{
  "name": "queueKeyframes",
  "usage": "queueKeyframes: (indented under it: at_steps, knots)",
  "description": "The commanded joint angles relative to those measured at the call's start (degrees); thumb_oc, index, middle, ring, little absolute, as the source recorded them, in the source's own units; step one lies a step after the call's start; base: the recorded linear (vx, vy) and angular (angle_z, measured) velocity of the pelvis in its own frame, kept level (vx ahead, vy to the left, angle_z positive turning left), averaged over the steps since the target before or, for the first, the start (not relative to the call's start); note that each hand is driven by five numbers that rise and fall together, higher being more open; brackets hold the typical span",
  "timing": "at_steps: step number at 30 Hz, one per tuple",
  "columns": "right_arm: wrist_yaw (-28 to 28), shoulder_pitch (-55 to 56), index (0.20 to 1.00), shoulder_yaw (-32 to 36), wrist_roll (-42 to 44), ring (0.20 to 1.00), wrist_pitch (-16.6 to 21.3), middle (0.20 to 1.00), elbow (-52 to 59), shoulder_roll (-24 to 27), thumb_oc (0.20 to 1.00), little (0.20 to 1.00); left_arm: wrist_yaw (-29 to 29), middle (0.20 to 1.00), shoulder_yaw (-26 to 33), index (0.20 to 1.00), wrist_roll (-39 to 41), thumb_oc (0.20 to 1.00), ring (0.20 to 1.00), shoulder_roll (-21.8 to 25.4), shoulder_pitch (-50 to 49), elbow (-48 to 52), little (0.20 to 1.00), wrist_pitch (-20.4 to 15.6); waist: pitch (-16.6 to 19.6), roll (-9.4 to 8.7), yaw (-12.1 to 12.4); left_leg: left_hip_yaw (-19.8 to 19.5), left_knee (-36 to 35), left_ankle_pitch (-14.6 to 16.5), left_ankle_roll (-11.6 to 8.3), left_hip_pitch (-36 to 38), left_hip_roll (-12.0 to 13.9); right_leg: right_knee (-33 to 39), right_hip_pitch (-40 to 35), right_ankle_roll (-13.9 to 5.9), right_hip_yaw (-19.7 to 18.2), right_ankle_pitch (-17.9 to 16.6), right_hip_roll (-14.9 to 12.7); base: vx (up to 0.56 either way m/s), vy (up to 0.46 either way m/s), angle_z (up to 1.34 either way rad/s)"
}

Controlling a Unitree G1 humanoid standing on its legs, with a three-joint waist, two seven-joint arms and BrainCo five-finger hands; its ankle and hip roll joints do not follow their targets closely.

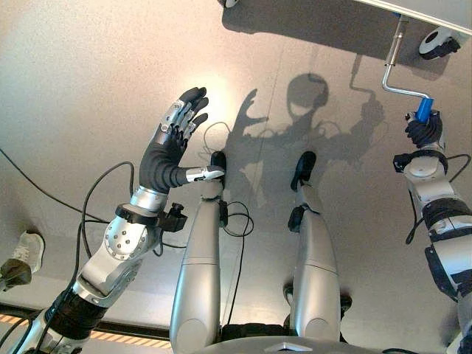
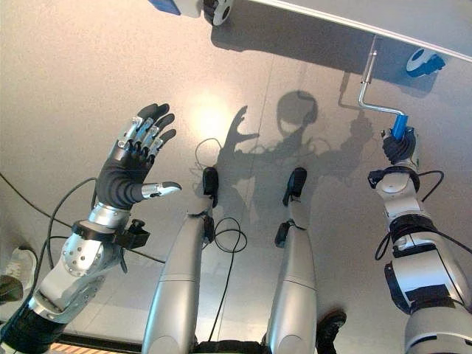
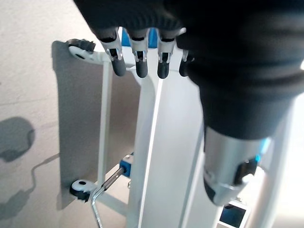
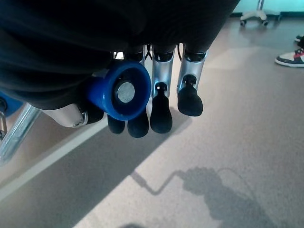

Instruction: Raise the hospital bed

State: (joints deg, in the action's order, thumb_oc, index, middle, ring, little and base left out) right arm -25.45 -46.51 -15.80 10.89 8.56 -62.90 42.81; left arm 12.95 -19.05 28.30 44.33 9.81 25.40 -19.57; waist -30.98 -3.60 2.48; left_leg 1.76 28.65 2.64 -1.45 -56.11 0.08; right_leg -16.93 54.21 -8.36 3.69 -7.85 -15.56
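So the crank handle [image 1: 422, 109] is the thing to orient by here. It's the blue grip on the end of a bent metal crank rod [image 1: 397, 59] that comes out from under the edge of the hospital bed [image 1: 435, 13], which runs along the far right of the head views. The right hand [image 1: 424, 133] is wrapped round that blue grip, fingers curled on it. The right wrist view makes this clearer than the head cameras do: you look straight at the round end of the grip [image 4: 124, 91], with the dark-tipped fingers [image 4: 161, 111] folded just past it and the rod going off to one side.

The left hand [image 2: 131, 168] is well away from the handle, held up over bare floor [image 1: 88, 81] with fingers straight and spread, thumb out to the side, holding nothing. Its wrist view looks past the fingertips [image 3: 138, 69] at the bed's white frame, a grey end panel [image 3: 78, 123] and a black caster [image 3: 80, 189], some of which you can also make out from the head cameras.

Around the handle: a bed caster [image 1: 440, 42] sits just beside the rod on the far side, and another wheel [image 2: 218, 9] further along the bed edge. A person's sneaker [image 1: 23, 254] is at the far left edge, nowhere near the crank, and another shoe [image 4: 290, 57] shows in the right wrist view. The floor on the near side of the handle is open.
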Motion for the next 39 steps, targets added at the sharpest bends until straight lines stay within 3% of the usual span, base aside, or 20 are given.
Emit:
queueKeyframes:
  at_steps: [1, 6, 13, 17, 18, 27, 29, 31, 32, 33, 34, 35, 36, 37, 39]
  knots:
    - [-2.5, 1.8, 0.2, 4.2, 5.1, 0.2, -4.0, 0.2, -6.9, 13.0, 0.2, 0.2, -0.3, 1.0, 1.2, 1.0, -0.7, 1.0, 1.0, -3.3, -1.3, 2.4, 1.0, -3.2, 1.2, 4.53, -1.3, -2.3, -9.0, -4.9, -2.68, 3.5, 0.2, -10.7, -1.8, 0.8, 0.5, 10.3, 2.5, 0.0, 0.0, 0.0]
    - [0.9, 3.3, 0.2, 2.0, 4.1, 0.2, -4.4, 0.2, -6.7, 12.4, 0.2, 0.2, -1.0, 1.0, 0.6, 1.0, -0.1, 1.0, 1.0, -3.7, -0.5, 1.6, 1.0, -3.0, 1.2, 4.53, -1.4, -2.0, -8.9, -5.0, -2.76, 3.6, 0.7, -11.0, -1.5, 0.81, 0.1, 10.4, 2.9, -0.01, -0.011, -0.03]
    - [2.4, 3.9, 0.2, -3.6, 1.2, 0.2, -3.8, 0.2, 0.2, 3.0, 0.2, 0.2, -1.4, 1.0, 0.0, 1.0, 0.0, 1.0, 1.0, -6.2, 0.3, 1.1, 1.0, -2.5, 1.2, 4.49, -1.4, -2.3, -8.9, -5.4, -2.39, 3.1, 1.1, -11.5, -0.7, 0.97, 0.7, 10.6, 3.3, 0.0, -0.024, -0.05]
    - [2.6, 0.9, 0.2, -5.0, 0.8, 0.2, -4.5, 0.2, -2.0, -0.6, 0.2, 0.2, -0.6, 1.0, -0.6, 1.0, 0.0, 1.0, 1.0, -6.9, 0.6, 0.9, 1.0, -2.1, 1.2, 5.18, -0.9, -2.7, -8.8, -5.5, -2.26, 2.3, 0.8, -11.9, 0.0, 1.02, 0.9, 10.6, 3.1, 0.0, -0.002, -0.03]
    - [3.0, -3.9, 0.2, -7.1, -0.9, 0.2, -6.5, 0.2, -6.9, -3.5, 0.2, 0.2, -0.1, 1.0, -1.4, 1.0, 0.3, 1.0, 1.0, -8.0, 1.4, 0.6, 1.0, -1.6, 1.2, 6.46, 0.4, -3.2, -8.8, -5.6, -2.11, 1.5, 0.4, -12.6, 0.7, 1.13, 1.3, 10.8, 2.7, 0.0, 0.0, 0.0]
    - [7.4, -11.2, 0.2, -11.8, -7.9, 0.2, -10.9, 0.2, -16.9, -2.3, 0.2, 0.2, -1.1, 1.0, -2.9, 1.0, 0.5, 1.0, 1.0, -8.8, 4.4, -0.5, 1.0, -1.2, 1.2, 10.44, 4.6, -5.0, -7.1, -5.6, -1.9, -1.1, -1.1, -15.1, 2.0, 1.0, 2.5, 11.6, 1.2, 0.0, -0.003, 0.13]
    - [8.4, -12.3, 0.2, -13.2, -10.2, 0.2, -11.7, 0.2, -18.1, -1.9, 0.2, 0.2, -1.4, 1.0, -3.7, 1.0, 0.7, 1.0, 1.0, -9.6, 4.8, -1.0, 1.0, -1.2, 1.2, 11.27, 5.9, -5.5, -6.3, -4.0, -2.02, -0.4, -1.7, -16.4, 1.2, 0.73, 2.4, 13.5, 0.7, 0.03, 0.0, 0.24]
    - [9.0, -14.1, 0.2, -14.4, -12.4, 0.2, -12.3, 0.2, -18.3, -2.2, 0.2, 0.2, -1.5, 1.0, -3.5, 1.0, 0.4, 1.0, 1.0, -10.0, 5.7, -1.0, 1.0, -1.0, 1.2, 11.97, 6.7, -5.7, -6.1, -5.3, -1.63, -2.5, -1.8, -16.7, 3.0, 1.03, 3.0, 12.4, 0.6, 0.02, 0.019, 0.18]
    - [9.1, -13.4, 0.2, -14.5, -12.4, 0.2, -12.3, 0.2, -18.5, -2.3, 0.2, 0.2, -1.5, 1.0, -3.9, 1.0, 0.4, 1.0, 1.0, -10.1, 5.1, -1.1, 1.0, -1.0, 1.2, 11.87, 6.6, -5.8, -5.5, -3.4, -1.89, -0.9, -1.9, -17.5, 1.6, 0.64, 2.4, 14.1, 0.6, 0.02, 0.034, 0.14]
    - [9.3, -14.9, 0.2, -15.7, -14.4, 0.2, -12.9, 0.2, -18.7, -2.9, 0.2, 0.2, -1.5, 1.0, -4.2, 1.0, 0.3, 1.0, 1.0, -10.6, 6.3, -1.2, 1.0, -0.7, 1.2, 12.22, 7.1, -6.0, -5.3, -5.1, -1.41, -3.3, -2.0, -17.3, 3.5, 1.09, 3.2, 12.7, 0.5, 0.07, -0.001, 0.09]
    - [9.4, -14.2, 0.2, -15.8, -14.4, 0.2, -12.8, 0.2, -18.9, -3.0, 0.2, 0.2, -1.5, 1.0, -4.6, 1.0, 0.3, 1.0, 1.0, -10.7, 5.7, -1.3, 1.0, -0.7, 1.2, 12.13, 6.9, -6.0, -4.8, -3.2, -1.67, -1.7, -2.2, -18.1, 2.1, 0.69, 2.6, 14.4, 0.4, -0.04, 0.03, 0.08]
    - [9.5, -16.1, 0.2, -16.7, -16.1, 0.2, -13.3, 0.2, -18.7, -3.5, 0.2, 0.2, -1.4, 1.0, -4.6, 1.0, 0.0, 1.0, 1.0, -11.0, 7.0, -1.3, 1.0, -0.6, 1.2, 12.66, 7.5, -6.4, -4.8, -4.9, -1.31, -4.1, -2.3, -18.1, 4.1, 1.09, 3.4, 13.1, 0.2, 0.07, -0.024, 0.02]
    - [9.6, -15.4, 0.2, -16.9, -16.1, 0.2, -13.3, 0.2, -18.9, -3.7, 0.2, 0.2, -1.4, 1.0, -5.0, 1.0, 0.0, 1.0, 1.0, -11.1, 6.3, -1.4, 1.0, -0.6, 1.2, 12.57, 7.4, -6.4, -4.2, -3.0, -1.56, -2.5, -2.4, -18.9, 2.7, 0.69, 2.8, 14.8, 0.1, -0.04, 0.028, 0.03]
    - [9.5, -16.9, 0.2, -17.5, -16.9, 0.2, -13.4, 0.2, -18.1, -4.6, 0.2, 0.2, -1.2, 1.0, -4.6, 1.0, -0.3, 1.0, 1.0, -11.3, 7.1, -1.4, 1.0, -0.4, 1.2, 12.84, 7.6, -6.5, -4.4, -4.9, -1.31, -4.9, -2.4, -18.6, 4.6, 1.15, 3.6, 13.3, 0.1, 0.07, -0.005, 0.07]
    - [9.5, -17.5, 0.2, -19.0, -18.4, 0.2, -13.7, 0.2, -17.5, -6.3, 0.2, 0.2, -0.9, 1.0, -4.8, 1.0, -0.5, 1.0, 1.0, -11.4, 5.9, -1.7, 1.0, -0.2, 1.2, 12.64, 7.6, -6.8, -3.4, -2.7, -1.48, -3.5, -2.7, -19.9, 3.5, 0.82, 2.8, 15.5, 0.0, 0.06, 0.025, 0.03]
